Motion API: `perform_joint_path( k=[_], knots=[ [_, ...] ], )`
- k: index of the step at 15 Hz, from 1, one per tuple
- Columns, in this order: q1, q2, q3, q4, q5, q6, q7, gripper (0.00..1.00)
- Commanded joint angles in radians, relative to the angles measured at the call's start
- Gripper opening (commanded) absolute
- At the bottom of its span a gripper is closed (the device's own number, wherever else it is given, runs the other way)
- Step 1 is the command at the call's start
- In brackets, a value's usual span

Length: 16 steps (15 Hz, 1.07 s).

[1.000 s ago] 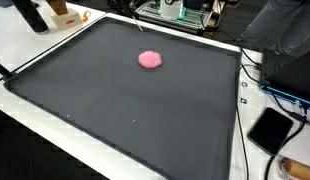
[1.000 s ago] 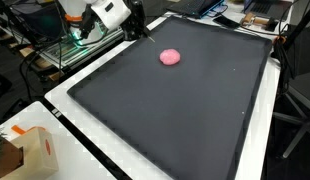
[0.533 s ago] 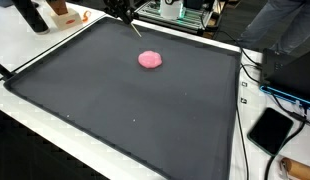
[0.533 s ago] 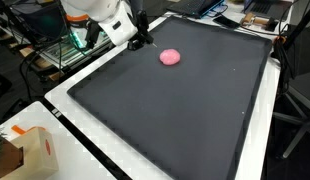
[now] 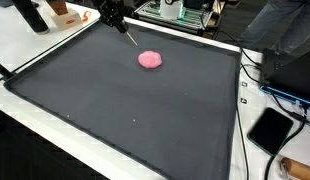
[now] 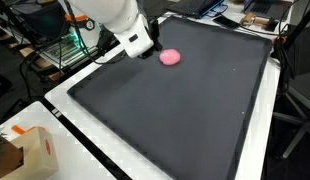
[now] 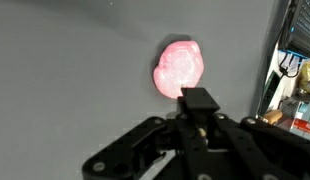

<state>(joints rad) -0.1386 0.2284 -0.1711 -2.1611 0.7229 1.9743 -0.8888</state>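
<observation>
Wrist view: lumpy pink blob point(image 7: 180, 68) on smooth dark mat point(image 7: 75, 70).

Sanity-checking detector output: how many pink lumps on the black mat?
1. The pink lump lies on the black mat near its far edge, close to the gripper. Nothing seems hidden.

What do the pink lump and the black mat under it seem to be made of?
The pink lump looks like soft putty or slime: its surface is slightly glossy and mottled, and its outline is uneven and rounded. I cannot tell which of the two it is. The black mat seems to be rubber or foam with a matte finish: it lies flat and shows no glare.
</observation>
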Motion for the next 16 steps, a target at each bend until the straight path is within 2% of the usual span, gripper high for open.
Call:
perform_joint_path(
  k=[1,8,16],
  knots=[
    [-0.025,0.061,0.034,0.083,-0.015,-0.028,0.06,0.03],
    [-0.011,0.125,0.078,0.191,-0.086,-0.018,0.177,0.03],
    [0.034,0.157,0.159,0.283,-0.291,-0.011,0.347,0.03]
  ],
)
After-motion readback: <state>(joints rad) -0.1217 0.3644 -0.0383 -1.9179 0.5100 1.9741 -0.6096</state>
